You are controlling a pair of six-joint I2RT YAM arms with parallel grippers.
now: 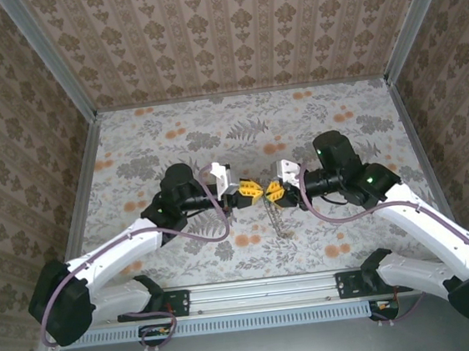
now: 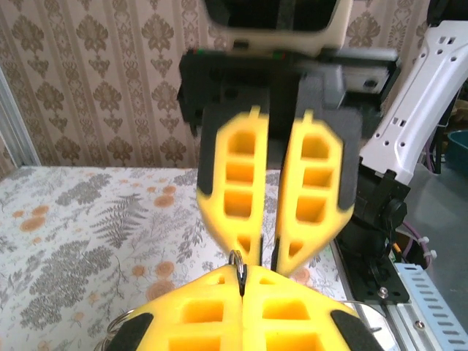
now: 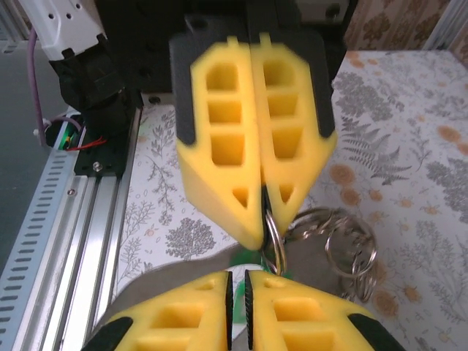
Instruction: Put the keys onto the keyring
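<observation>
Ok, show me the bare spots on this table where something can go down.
Crowded: mid-table, where the left gripper, pinching a metal ring, meets the right gripper, with a chain of rings dangling beneath. Free: the wide far stretch of table up to the back wall, and a smaller patch between that chain and the front rail.

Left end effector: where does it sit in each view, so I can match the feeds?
Top external: left end effector at centre, tips pointing right.
Left wrist: bottom centre, shut on a metal ring.
Right wrist: upper centre, tips pointing down.
Shared landmark: the right end effector facing it tip to tip.
</observation>
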